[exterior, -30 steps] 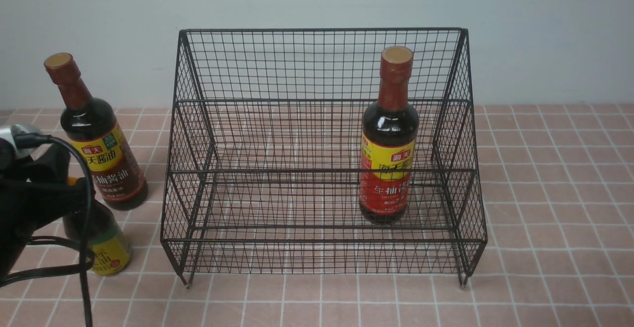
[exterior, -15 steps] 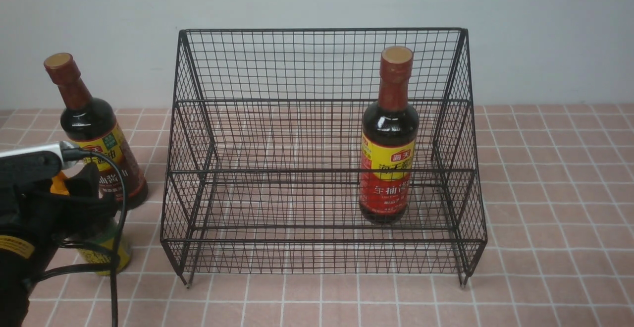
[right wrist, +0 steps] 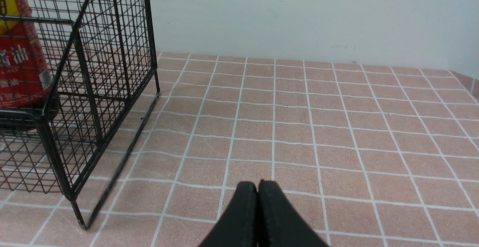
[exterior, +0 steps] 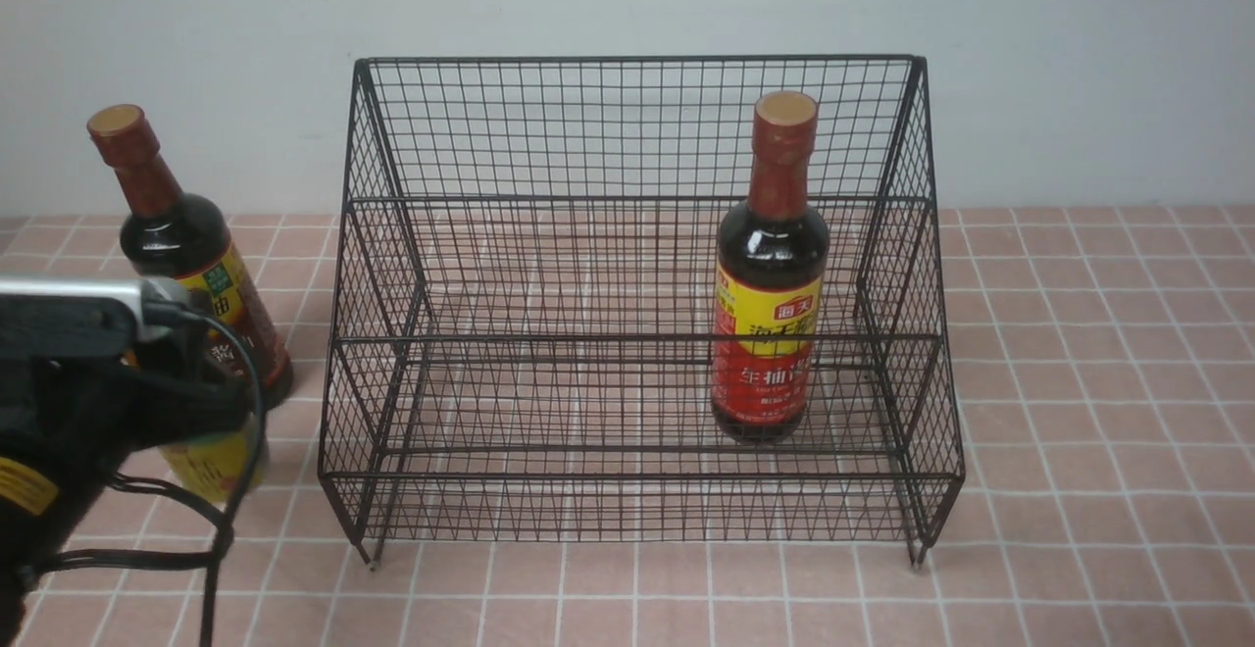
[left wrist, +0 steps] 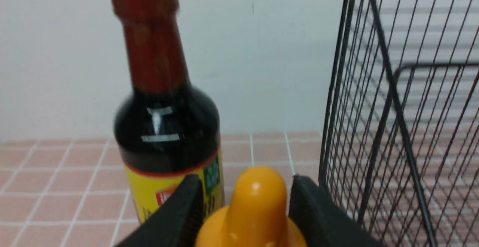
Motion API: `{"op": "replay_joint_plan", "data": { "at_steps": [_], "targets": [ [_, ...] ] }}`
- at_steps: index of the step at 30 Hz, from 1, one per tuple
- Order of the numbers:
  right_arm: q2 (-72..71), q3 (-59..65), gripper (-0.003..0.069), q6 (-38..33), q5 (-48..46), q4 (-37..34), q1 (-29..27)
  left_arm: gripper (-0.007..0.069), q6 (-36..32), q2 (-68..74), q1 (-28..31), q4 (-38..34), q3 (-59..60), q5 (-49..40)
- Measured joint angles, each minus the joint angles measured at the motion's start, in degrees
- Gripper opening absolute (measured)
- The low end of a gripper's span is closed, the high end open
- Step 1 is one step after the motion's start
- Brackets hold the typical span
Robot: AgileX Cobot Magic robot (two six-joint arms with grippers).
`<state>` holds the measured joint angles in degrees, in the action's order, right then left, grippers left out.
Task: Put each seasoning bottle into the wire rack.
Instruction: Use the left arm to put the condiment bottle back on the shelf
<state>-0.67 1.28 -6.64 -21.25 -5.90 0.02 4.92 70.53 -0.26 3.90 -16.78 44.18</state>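
**Clerk:** Item one?

**Checker:** Left end effector (left wrist: 247, 181), just off the left side of the wire rack (exterior: 637, 127), near its front corner. The jaws are drawn partway in, one on each side of the orange cap (left wrist: 256, 198) and pressed to its broad base. It has hold of the short bottle (exterior: 211, 461), which has a yellow-green label and is upright. I cannot tell whether the bottle's foot rests on the table (exterior: 1079, 382).

**Clerk:** Item two?

**Checker:** First tall bottle (exterior: 191, 274), with dark sauce, a brown-red neck and a yellow label. It stands on the table left of the rack, just behind the short bottle and nearer the rack's back.

**Clerk:** The rack itself?

**Checker:** Black wire mesh with stepped tiers, a tall back and sloping sides, on short feet.

**Clerk:** Anything in it?

**Checker:** Second tall bottle (exterior: 770, 274), with a yellow-and-red label, upright in the rack's right half and clear of its right wall. I cannot tell which tier it is on.

**Clerk:** Last item?

**Checker:** Right end effector (right wrist: 257, 187), to the right of the rack and over bare tiles. The jaws are pressed together with nothing between them.
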Motion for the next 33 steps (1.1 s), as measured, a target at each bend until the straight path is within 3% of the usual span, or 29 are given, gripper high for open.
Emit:
{"op": "replay_joint_plan", "data": {
  "at_steps": [4,8,14,21,27,33],
  "targets": [
    [0.0,0.0,-0.0015,0.0,0.0,0.0,0.0,0.0269,-0.8,-8.0,0.0,-0.9,-1.6,-5.5],
    [0.0,0.0,-0.0015,0.0,0.0,0.0,0.0,0.0269,-0.4,-16.4,0.0,-0.8,-5.3,-16.8],
    [0.0,0.0,-0.0015,0.0,0.0,0.0,0.0,0.0269,5.6,-24.9,-1.7,5.9,-12.0,-28.6],
    [0.0,0.0,-0.0015,0.0,0.0,0.0,0.0,0.0269,14.9,-24.0,-12.0,15.9,-13.1,-28.7],
    [0.0,0.0,-0.0015,0.0,0.0,0.0,0.0,0.0269,16.6,-15.1,-19.4,17.3,-13.1,-23.1],
    [0.0,0.0,-0.0015,0.0,0.0,0.0,0.0,0.0269,16.7,-6.0,-21.9,17.3,-13.1,-14.9]
  ]
}}
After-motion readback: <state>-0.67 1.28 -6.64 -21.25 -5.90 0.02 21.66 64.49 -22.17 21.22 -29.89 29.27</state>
